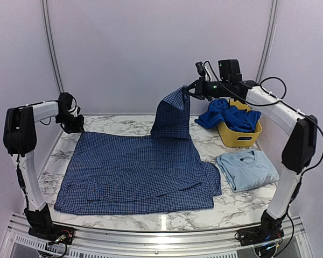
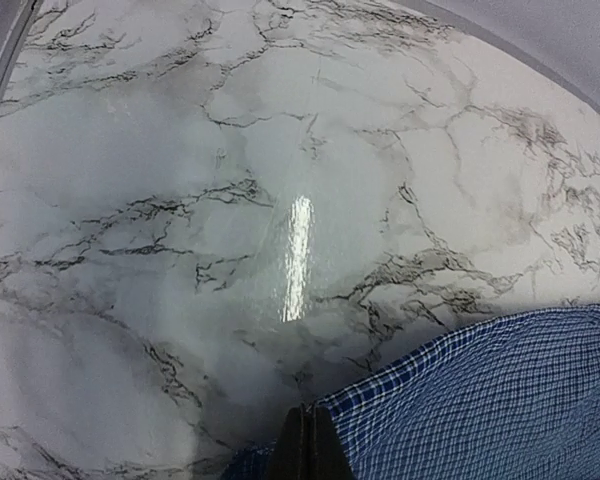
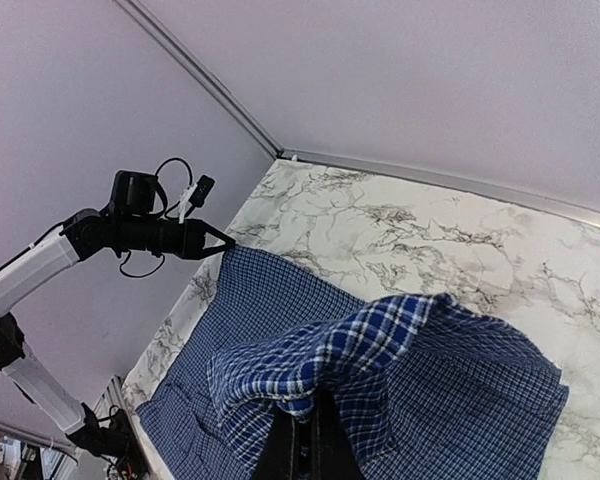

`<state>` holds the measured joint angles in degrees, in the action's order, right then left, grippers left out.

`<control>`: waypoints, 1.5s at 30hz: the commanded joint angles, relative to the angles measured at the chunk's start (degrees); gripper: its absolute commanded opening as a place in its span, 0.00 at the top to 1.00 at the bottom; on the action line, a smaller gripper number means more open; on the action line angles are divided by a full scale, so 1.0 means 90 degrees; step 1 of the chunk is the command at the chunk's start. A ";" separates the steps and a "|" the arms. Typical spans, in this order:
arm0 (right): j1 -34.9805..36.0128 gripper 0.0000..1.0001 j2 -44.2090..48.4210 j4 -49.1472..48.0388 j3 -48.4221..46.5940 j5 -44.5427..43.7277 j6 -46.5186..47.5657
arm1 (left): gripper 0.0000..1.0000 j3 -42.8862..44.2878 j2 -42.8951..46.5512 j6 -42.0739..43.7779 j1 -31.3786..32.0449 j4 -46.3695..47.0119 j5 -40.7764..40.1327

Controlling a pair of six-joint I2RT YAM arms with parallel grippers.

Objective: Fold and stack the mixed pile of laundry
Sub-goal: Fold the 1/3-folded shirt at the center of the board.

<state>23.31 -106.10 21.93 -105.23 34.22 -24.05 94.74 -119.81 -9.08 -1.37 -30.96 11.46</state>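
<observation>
Check shirt [image 1: 140, 166] pinched by left tool [image 1: 76, 124]; right tool [image 1: 187, 89] holds corner aloft.

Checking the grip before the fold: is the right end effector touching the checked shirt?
Touching. The right wrist view shows the right end effector shut on a bunched part of the checked shirt, which hangs from it.

The tabletop [image 2: 280, 150] is smooth, glossy marble-look, with a bright glare streak. On it, the check shirt [image 1: 134, 172] is matt woven cloth. Beside the shirt, the basket [image 1: 238, 137] looks like smooth yellow plastic, and the T-shirt [image 1: 247, 169] is soft matt cloth.
</observation>
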 commanded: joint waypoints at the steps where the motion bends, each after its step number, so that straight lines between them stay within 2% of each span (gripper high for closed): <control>1: 0.0319 1.00 0.0776 -0.0024 0.1212 0.0072 -0.0228 | 1.00 -0.0779 0.0813 0.0213 0.0103 0.0147 0.0027; 6: 0.0755 1.00 0.1089 -0.0644 0.2938 0.0102 -0.0729 | 1.00 -0.1742 0.1242 -0.0074 0.0103 0.0284 0.0072; 11: 0.0775 1.00 0.0351 -0.0949 0.3577 -0.0201 -0.0829 | 1.00 -0.2475 0.1159 -0.0410 0.0108 0.0553 0.0202; 19: 0.0364 1.00 -0.1301 -0.1191 0.3001 -0.0130 -0.0921 | 1.00 -0.2601 0.0689 -0.1048 0.0103 0.1081 0.0306; 24: -0.0212 1.00 -0.2188 -0.0726 0.1842 -0.0107 -0.0508 | 1.00 -0.1795 0.0095 -0.1170 0.0103 0.1135 0.0138; 27: -0.0462 1.00 -0.2340 -0.0469 0.1108 0.0127 -0.0232 | 1.00 -0.1111 -0.0161 -0.1183 0.0103 0.0982 0.0054; 31: -0.0616 1.00 -0.2085 -0.0004 0.0386 0.0474 0.0024 | 1.00 -0.0754 -0.0028 -0.1115 0.0109 0.0886 -0.0021; 34: -0.0578 1.00 -0.1538 0.0163 0.0364 0.0726 0.0034 | 1.00 -0.0812 0.0314 -0.0964 0.0103 0.0888 -0.0044; 40: -0.0300 1.00 0.0025 -0.0264 0.1499 0.1085 -0.0488 | 1.00 -0.1155 0.1210 -0.0484 0.0093 0.0879 -0.0364; 45: 0.0103 1.00 0.1068 -0.0057 0.2145 0.0807 -0.0560 | 1.00 -0.1698 0.1891 -0.0050 0.0026 0.0889 -0.0659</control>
<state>21.63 -101.21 20.56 -88.77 41.89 -27.88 82.87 -107.79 -13.82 -0.43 -22.17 9.23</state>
